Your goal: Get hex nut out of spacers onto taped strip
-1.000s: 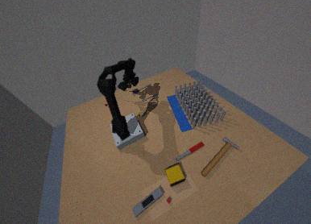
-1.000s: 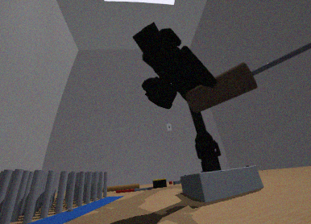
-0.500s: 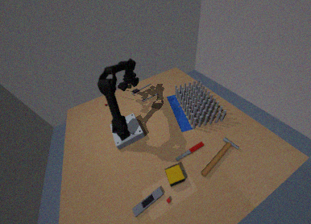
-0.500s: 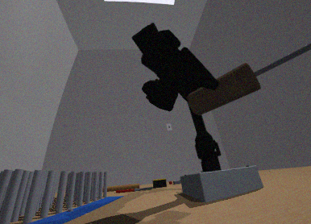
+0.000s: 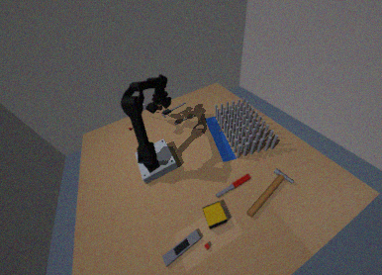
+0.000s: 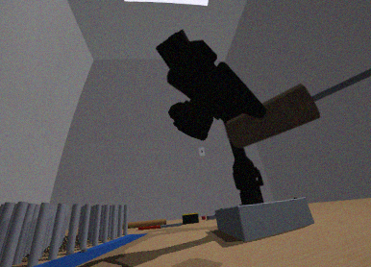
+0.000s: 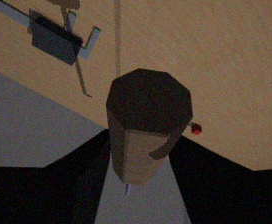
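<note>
My gripper point(image 5: 164, 110) point(image 7: 139, 136) is shut on the brown handle point(image 6: 279, 114) point(image 7: 149, 100) of a tool with a thin grey shaft point(image 5: 177, 108) point(image 6: 342, 84). It holds the tool high above the table, behind the robot base and clear of the field. The shaft's far end runs out of the exterior view. The standing grey metal spacers point(image 5: 245, 129) point(image 6: 60, 229) look upright in a dense block. The blue taped strip point(image 5: 220, 138) point(image 6: 111, 248) lies along their near side. The hex nut cannot be made out in any view.
A red-handled screwdriver point(image 5: 241, 180), a hammer point(image 5: 265, 196), a yellow-topped block point(image 5: 215, 215), a grey level-like bar point(image 5: 182, 247) and a small red piece point(image 5: 207, 245) lie on the table. The wrist view shows a dark blue block point(image 7: 54, 41) with grey bars, and a red piece point(image 7: 196, 129).
</note>
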Action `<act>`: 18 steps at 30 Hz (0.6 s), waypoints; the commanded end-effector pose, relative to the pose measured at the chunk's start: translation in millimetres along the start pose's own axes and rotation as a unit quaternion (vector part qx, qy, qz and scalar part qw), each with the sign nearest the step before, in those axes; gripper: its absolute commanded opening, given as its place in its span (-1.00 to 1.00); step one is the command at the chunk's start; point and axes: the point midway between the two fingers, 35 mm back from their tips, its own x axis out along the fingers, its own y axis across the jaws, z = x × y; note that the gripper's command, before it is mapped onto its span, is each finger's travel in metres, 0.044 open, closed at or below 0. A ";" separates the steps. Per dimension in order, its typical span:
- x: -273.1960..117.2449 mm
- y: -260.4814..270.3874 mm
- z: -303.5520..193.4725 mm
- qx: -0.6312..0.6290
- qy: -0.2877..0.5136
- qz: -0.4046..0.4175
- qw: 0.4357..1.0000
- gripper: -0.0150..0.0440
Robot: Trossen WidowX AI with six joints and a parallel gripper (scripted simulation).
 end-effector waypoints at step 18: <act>21.3 0.5 11.2 0.001 0.004 0.000 1.000 -0.49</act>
